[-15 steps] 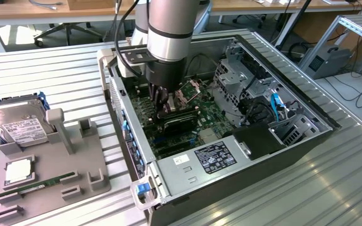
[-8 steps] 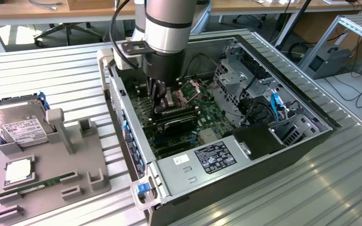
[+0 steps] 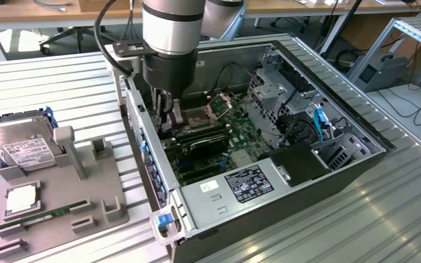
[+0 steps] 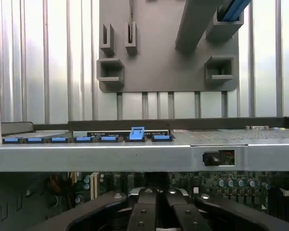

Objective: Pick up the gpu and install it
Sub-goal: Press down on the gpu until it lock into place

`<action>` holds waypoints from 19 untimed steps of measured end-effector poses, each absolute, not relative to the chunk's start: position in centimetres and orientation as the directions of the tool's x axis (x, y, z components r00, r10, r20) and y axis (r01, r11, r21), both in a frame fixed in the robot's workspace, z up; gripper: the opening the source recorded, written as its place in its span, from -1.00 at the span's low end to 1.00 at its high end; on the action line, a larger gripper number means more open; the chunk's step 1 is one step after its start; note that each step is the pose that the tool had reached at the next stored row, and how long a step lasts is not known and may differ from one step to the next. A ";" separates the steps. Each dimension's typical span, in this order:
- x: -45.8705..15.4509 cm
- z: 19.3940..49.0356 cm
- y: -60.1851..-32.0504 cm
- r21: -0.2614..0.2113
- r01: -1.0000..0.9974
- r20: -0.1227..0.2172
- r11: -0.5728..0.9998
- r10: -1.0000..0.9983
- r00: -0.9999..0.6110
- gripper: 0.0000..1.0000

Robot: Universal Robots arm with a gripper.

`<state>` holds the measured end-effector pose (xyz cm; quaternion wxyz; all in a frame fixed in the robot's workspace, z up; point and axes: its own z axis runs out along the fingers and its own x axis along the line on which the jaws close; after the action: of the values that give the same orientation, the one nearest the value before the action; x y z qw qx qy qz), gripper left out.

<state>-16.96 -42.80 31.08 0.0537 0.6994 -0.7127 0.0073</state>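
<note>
The gpu (image 3: pixel 202 144) is a dark rectangular card down among the motherboard slots inside the open computer case (image 3: pixel 157 164). My gripper (image 3: pixel 168 125) reaches into the case from above, beside the wall on the exterior view's left, with its tips at the card's end nearest that wall. The fingers (image 4: pixel 142 216) are pressed together and shut, and nothing shows between them. Whether the tips touch the card is hidden. In the wrist view the gripper (image 4: pixel 157 219) sits below the case's metal rim (image 4: pixel 135 156).
A grey parts tray (image 3: pixel 57 203) lies on the exterior view's left, holding a hard drive (image 3: pixel 20 145), a processor (image 3: pixel 22 200) and a thin RAM stick (image 3: pixel 46 215). The power supply (image 3: pixel 251 181) and drive cage (image 3: pixel 276 93) crowd the inside of the case.
</note>
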 end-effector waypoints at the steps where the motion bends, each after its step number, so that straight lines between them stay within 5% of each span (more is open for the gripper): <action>1: -17.0 31.0 -44.3 0.066 -0.998 0.087 0.022 -0.996 -0.016 -0.79; 19: -17.3 29.7 -43.7 0.074 -0.997 0.087 0.022 -0.996 -0.015 -0.79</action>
<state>-17.35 -43.73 29.71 0.0569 0.6994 -0.7124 0.0043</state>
